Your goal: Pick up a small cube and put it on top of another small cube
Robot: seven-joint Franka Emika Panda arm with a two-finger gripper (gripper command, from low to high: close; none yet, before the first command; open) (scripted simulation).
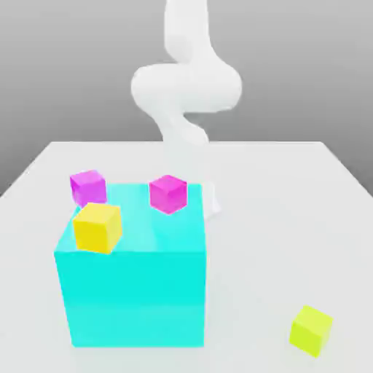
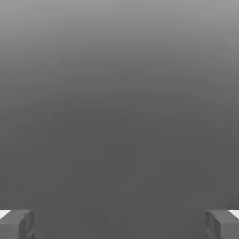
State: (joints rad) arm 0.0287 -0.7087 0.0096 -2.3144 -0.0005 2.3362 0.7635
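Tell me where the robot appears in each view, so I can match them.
Exterior view: the robot is upper middle, beyond the cyan block.
Hand view: its open gripper, fingers at opposite edges.
Shared landmark: the grey backdrop, probably; I cannot tell for sure that it is the same.

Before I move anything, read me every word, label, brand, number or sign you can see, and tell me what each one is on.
There are none: no text can be read on the cyan block, the cubes, the table or the arm.
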